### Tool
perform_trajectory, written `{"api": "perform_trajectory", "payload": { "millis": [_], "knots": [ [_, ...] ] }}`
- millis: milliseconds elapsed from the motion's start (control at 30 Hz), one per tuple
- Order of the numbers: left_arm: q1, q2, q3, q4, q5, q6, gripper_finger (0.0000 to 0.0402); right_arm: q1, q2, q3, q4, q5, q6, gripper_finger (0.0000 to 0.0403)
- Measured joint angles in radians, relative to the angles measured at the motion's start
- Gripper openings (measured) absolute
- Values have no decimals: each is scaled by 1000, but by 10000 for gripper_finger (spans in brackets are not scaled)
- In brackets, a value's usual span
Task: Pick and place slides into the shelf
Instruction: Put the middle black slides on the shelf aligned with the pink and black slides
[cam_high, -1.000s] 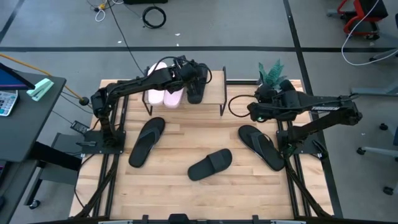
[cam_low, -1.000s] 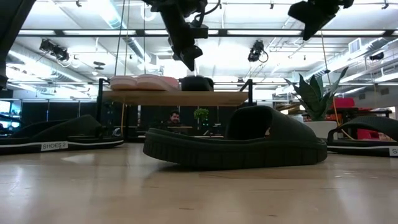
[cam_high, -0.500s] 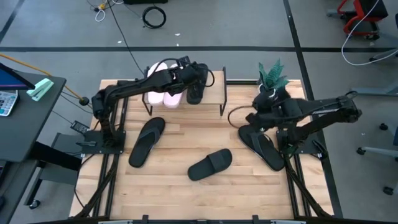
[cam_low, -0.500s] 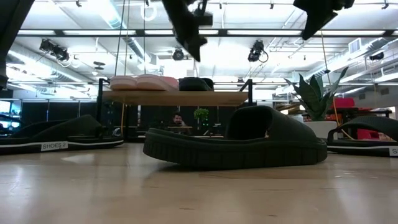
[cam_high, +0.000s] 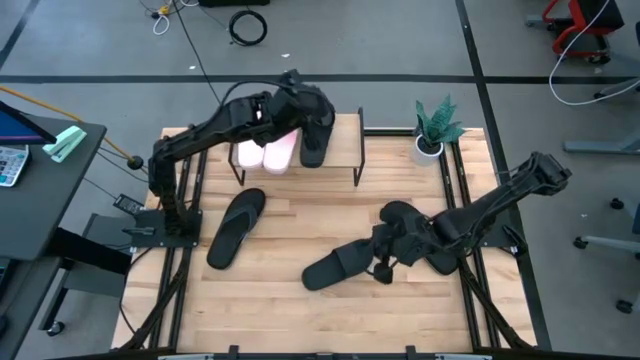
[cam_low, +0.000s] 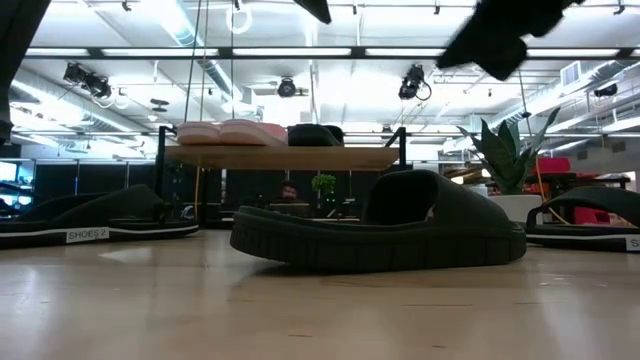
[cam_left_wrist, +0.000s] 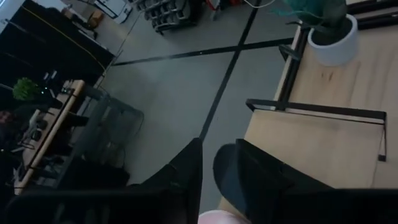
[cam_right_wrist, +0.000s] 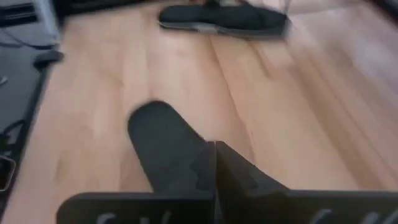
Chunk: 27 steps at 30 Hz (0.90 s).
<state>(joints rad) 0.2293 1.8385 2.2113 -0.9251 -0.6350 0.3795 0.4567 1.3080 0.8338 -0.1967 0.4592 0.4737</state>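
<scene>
Three slides on shelf, right end effector moved — down beside middle slide

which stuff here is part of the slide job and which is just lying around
Job: pink slides and one black slide on the shelf; three black slides on the table.
Lying about: potted plant, floor cable.

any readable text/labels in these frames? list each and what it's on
"SHOES 2": on a white label on the sole edge of the black slide at the left of the low view.
A similar white label on the slide at the right edge: cut off, unreadable.
Nothing else legible.
</scene>
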Motion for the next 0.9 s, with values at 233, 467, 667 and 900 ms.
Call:
{"api": "perform_trajectory", "payload": {
  "millis": [233,467,667,900],
  "knots": [
    [22,0,8,-33,0,-26,99,-41,47,9,121,-51,85,12],
    [19,0,8,-156,7,-113,98,-48,228,9,156,-126,193,51],
    [18,0,8,-226,128,-139,95,-34,316,94,184,-125,125,86],
    [18,0,8,-226,146,-134,89,-9,429,356,-110,-66,-114,108]
  ]
}}
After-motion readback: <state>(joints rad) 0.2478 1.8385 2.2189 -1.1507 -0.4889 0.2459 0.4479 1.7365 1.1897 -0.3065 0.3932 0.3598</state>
